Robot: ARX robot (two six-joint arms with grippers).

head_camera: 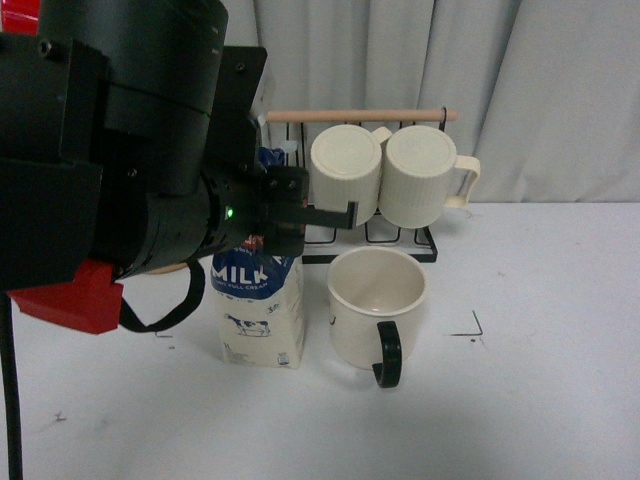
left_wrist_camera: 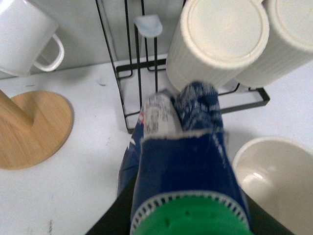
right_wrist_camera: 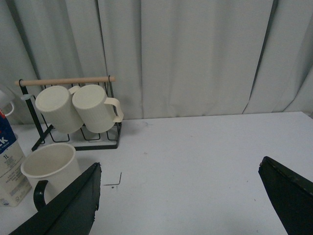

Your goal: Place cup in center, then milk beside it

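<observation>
The cup (head_camera: 375,300), wide and cream-white with a black handle (head_camera: 388,355) turned toward me, stands upright on the white table. The milk (head_camera: 258,305), a carton with a blue top and a cow on its cream lower part, stands just left of the cup with a small gap. My left gripper (head_camera: 268,228) is shut on the carton's top. In the left wrist view the carton's blue top (left_wrist_camera: 183,161) and green cap (left_wrist_camera: 190,220) fill the space between the jaws, and the cup (left_wrist_camera: 276,181) is beside it. My right gripper (right_wrist_camera: 181,196) is open and empty, off to the right of the cup (right_wrist_camera: 49,164).
A black wire rack (head_camera: 420,245) with a wooden rod stands behind the cup and holds two ribbed cream mugs (head_camera: 345,170) (head_camera: 425,175). A small white mug (left_wrist_camera: 22,36) and a round wooden base (left_wrist_camera: 34,127) are left of the rack. A grey curtain hangs behind the table.
</observation>
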